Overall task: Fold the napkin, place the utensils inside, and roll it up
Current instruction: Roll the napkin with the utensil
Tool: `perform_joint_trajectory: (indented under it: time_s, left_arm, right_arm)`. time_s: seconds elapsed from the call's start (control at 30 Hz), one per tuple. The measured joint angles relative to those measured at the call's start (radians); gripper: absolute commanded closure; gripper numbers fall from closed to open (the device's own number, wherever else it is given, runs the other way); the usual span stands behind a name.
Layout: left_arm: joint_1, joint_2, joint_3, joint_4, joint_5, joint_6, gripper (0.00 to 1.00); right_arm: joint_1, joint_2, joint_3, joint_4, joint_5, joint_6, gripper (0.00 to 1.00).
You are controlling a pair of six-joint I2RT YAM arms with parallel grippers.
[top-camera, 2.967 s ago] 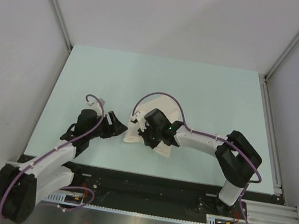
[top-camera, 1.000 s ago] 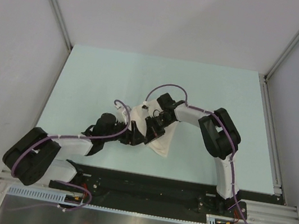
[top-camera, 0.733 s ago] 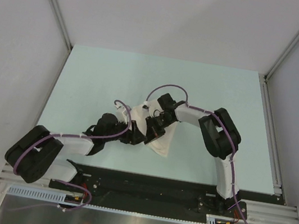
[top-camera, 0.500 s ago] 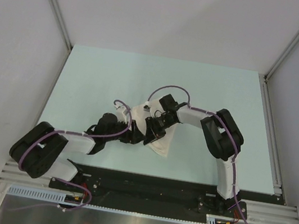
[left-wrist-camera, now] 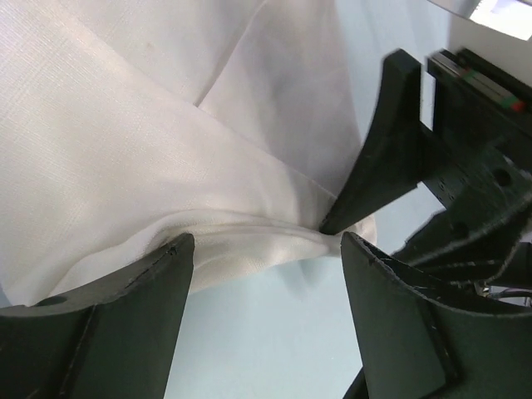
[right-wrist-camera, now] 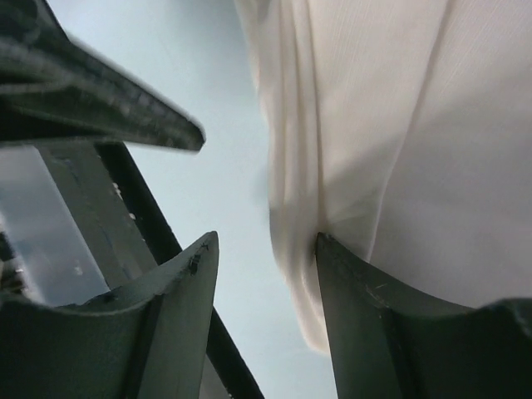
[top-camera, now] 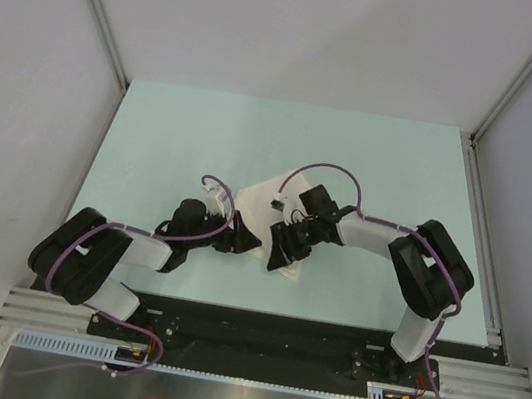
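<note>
The cream-white napkin (top-camera: 265,193) lies folded in the middle of the table, with a thick rolled edge (left-wrist-camera: 249,237) along its near side. My left gripper (top-camera: 245,244) is open and low at that edge, its fingers (left-wrist-camera: 125,324) standing either side of bare table just short of the roll. My right gripper (top-camera: 278,252) is open too. One of its fingertips (right-wrist-camera: 357,283) presses against the napkin (right-wrist-camera: 399,125) at the roll, and the other stands over bare table. The right finger (left-wrist-camera: 386,158) shows touching the cloth in the left wrist view. The utensils are hidden.
The pale blue table (top-camera: 175,135) is boxed in by white walls at the back and sides. A metal rail (top-camera: 482,244) runs along its right edge. The left gripper's finger (right-wrist-camera: 100,100) crosses the top left of the right wrist view, close to my right fingers.
My right gripper has opened and let go of the napkin, and its arm has swung to the right. The left gripper has moved down, still open, to the napkin's near edge.
</note>
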Motion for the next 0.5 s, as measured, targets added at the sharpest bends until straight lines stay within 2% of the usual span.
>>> perform_joint_trajectory:
  time_s: [0.2, 0.5]
  left_arm:
    - [0.006, 0.006, 0.0, 0.003, 0.007, -0.005, 0.23]
    - [0.013, 0.015, 0.003, 0.011, 0.017, -0.006, 0.23]
  right_arm:
    - [0.092, -0.163, -0.153, 0.127, 0.222, 0.02, 0.42]
    - [0.247, -0.206, -0.188, 0.188, 0.533, 0.014, 0.45]
